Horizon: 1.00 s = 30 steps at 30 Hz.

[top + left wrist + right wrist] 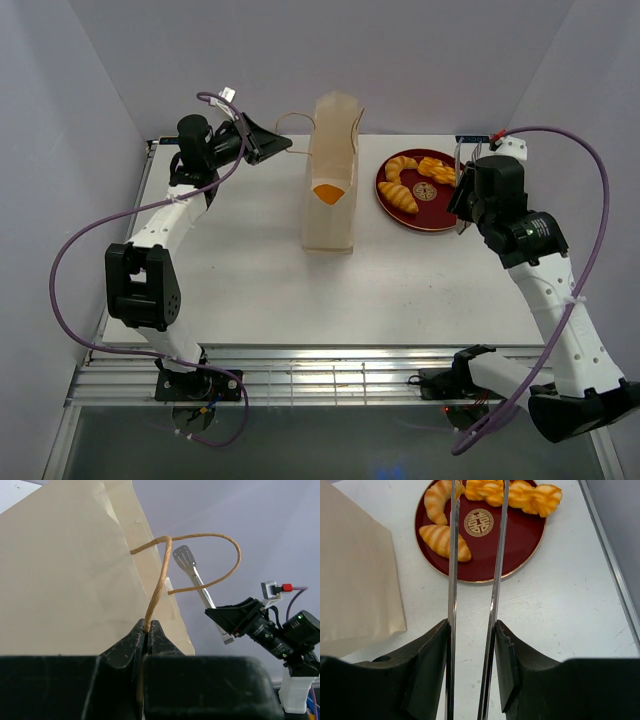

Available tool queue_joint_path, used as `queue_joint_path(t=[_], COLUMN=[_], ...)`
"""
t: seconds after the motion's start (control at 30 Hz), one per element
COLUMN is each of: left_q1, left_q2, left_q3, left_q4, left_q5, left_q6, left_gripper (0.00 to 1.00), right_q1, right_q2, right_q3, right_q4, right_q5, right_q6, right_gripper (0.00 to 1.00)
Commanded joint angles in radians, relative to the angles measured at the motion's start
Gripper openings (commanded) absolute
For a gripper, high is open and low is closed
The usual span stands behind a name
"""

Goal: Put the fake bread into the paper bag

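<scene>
The cream paper bag (330,215) stands upright mid-table. It also shows in the left wrist view (60,580) and the right wrist view (355,580). An orange patch (326,193) shows inside its open top; I cannot tell what it is. My left gripper (262,143) (147,627) is shut on the bag's cord handle (200,537). Two croissants (445,541) (439,500) and a twisted loaf (520,492) lie on the dark red plate (510,540). My right gripper (472,630) (465,205) is closing on metal tongs (495,555), whose tips hang apart over the bread.
The plate (435,217) sits right of the bag, near the table's back right. The tongs and the right arm also show in the left wrist view (192,570). Walls close the table in at the back and on both sides.
</scene>
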Motion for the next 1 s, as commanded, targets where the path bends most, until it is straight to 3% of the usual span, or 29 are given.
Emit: queue_joint_path(t=[0.0,0.13,0.37,0.7,0.97], left_q1=[0.009,0.016,0.014,0.016,0.016], left_q2=[-0.056,-0.044,-0.04,-0.056,-0.069], left_q3=[-0.009,-0.003,-0.001,-0.014,-0.02], left_q4=[0.001,0.001,0.001,-0.001,-0.005], left_q5=[0.032,0.046,0.05,0.046,0.05], left_q6=[0.002,-0.001,0.002,0.002,0.004], left_gripper=[0.0,0.0,0.0,0.0,0.0], right_q1=[-0.077,-0.152,-0.286,-0.359,-0.373], right_q2=[0.057,0.1,0.183,0.321,0.496], right_q3=[-0.014,-0.06,-0.134,-0.16,-0.062], right_q4=[0.033,0.077,0.194,0.306,0.487], right_q5=[-0.071,-0.177,-0.509,-0.667,-0.815], right_q6=[0.004,0.01,-0.013,-0.042,0.042], right_gripper=[0.45,0.44,0.44,0.44,0.45])
